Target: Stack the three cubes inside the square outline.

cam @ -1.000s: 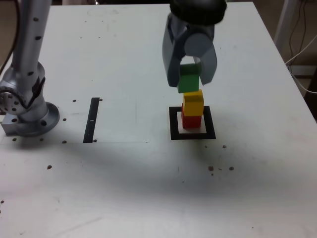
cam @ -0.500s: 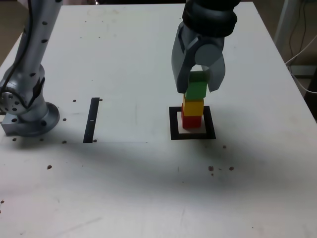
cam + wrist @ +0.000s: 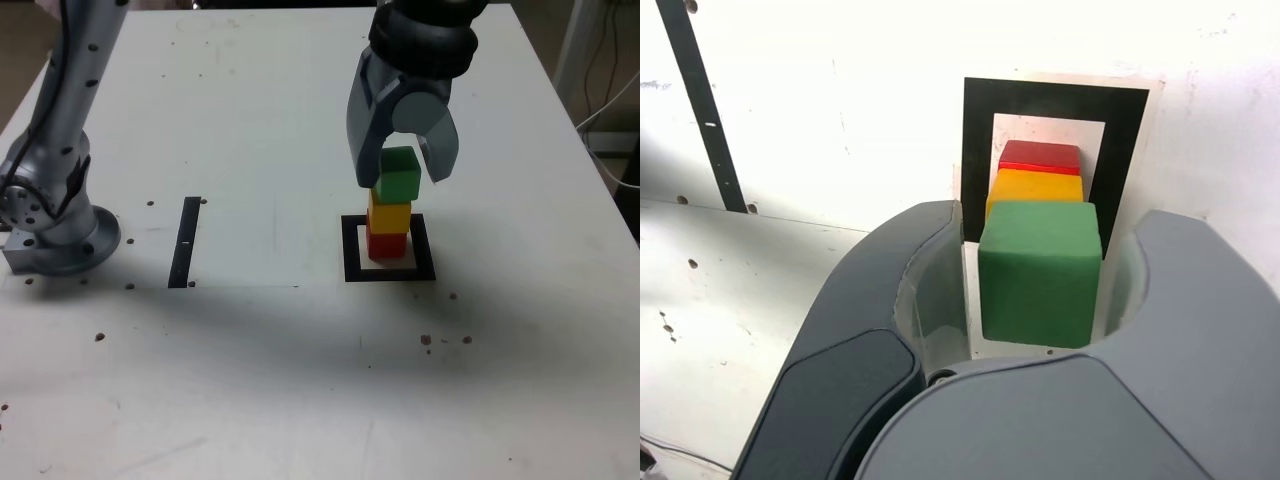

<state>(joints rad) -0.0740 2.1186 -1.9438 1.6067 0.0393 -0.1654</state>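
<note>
Since a second ago we see the green cube [image 3: 399, 174] lowered onto the yellow cube [image 3: 390, 215] and red cube [image 3: 386, 243], stacked in the square outline [image 3: 389, 273], frame centre-right; the pincer [image 3: 403, 172] now stands slightly parted, gaps showing either side.

The three cubes stand in one upright column: the red cube [image 3: 386, 243] at the bottom, the yellow cube [image 3: 390, 215] on it, the green cube [image 3: 399, 174] on top. The red one sits inside the square outline [image 3: 351, 250], a thick black border with a pale centre.
</note>
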